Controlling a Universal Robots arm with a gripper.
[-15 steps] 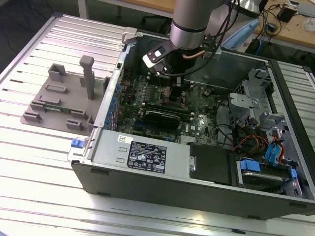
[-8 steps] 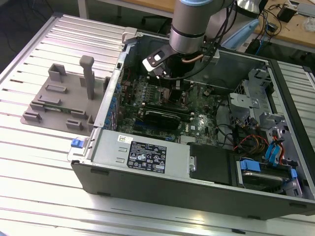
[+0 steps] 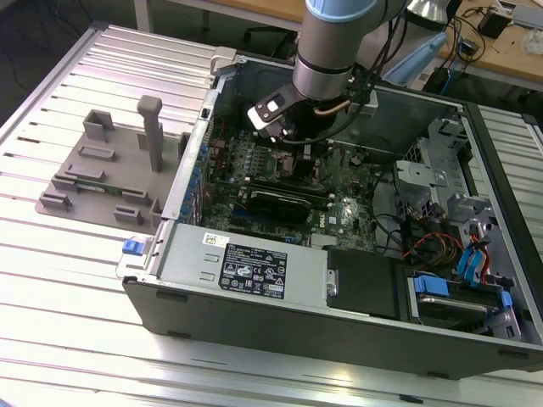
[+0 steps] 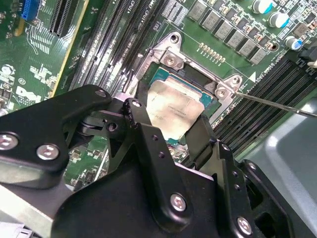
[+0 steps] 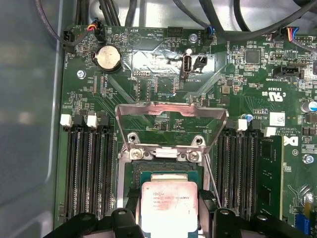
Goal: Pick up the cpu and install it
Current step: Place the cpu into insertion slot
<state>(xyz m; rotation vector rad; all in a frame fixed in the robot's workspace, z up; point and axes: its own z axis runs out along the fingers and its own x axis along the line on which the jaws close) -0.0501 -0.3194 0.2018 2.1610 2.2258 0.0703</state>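
The cpu [image 5: 169, 206] is a flat square chip with a pinkish-silver top plate. It sits level over the motherboard's socket [image 4: 171, 59], whose metal load plate [image 5: 171, 111] is tipped up and open. My gripper [image 5: 169, 218] is down inside the computer case [image 3: 254, 263], directly above the socket. Its two black fingers [image 4: 134, 111] press against opposite edges of the cpu [image 4: 173, 111], so it is shut on the chip. I cannot tell whether the chip rests fully in the socket or hangs just above it. In the exterior view the gripper [image 3: 294, 144] hangs below the arm's wrist.
Memory slots [image 5: 89, 173] flank the socket, and a green memory stick [image 5: 270, 173] stands close by. A thin socket lever [image 4: 277, 104] sticks out beside the frame. A long black card [image 3: 284, 203] lies nearer the case front. A grey fixture [image 3: 110, 170] with a post is outside the case.
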